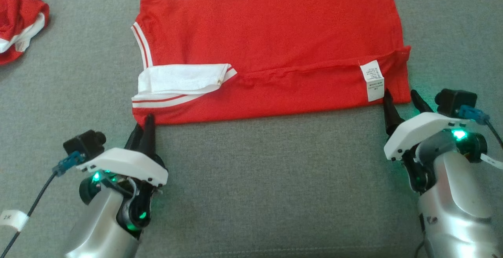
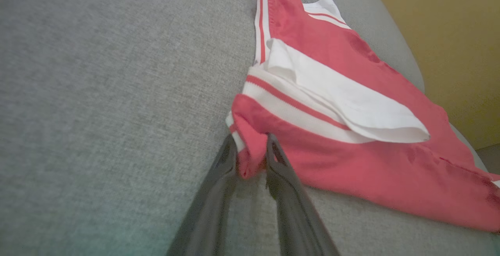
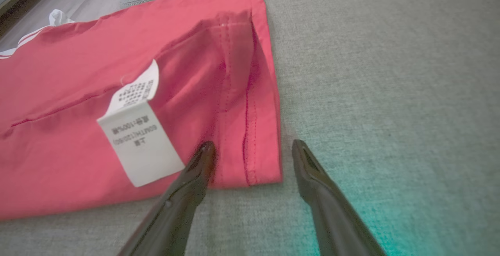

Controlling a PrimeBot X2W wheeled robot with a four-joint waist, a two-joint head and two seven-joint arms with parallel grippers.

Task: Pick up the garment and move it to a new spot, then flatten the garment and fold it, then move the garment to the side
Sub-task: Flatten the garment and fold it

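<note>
The left gripper (image 1: 144,123) pinches the near-left corner of the garment (image 1: 275,34), spread on a grey cushion (image 1: 255,171). At its near-right corner the right gripper (image 1: 401,96) sits jaws apart; closing could catch one layer, skewing the fold.

Two garments (image 1: 271,41) (image 1: 19,18), two claws (image 1: 144,123) (image 1: 400,93), one label (image 1: 372,81)

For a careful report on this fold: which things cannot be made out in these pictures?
1. Care label: print too small in head view, blurred in right wrist view.
2. Garment: far edge partly cut off by head view's top edge.
3. Second red cloth: cut off by head view's left edge.
4. Left gripper: its fingers hide how deep the pinch goes, left wrist view.
</note>
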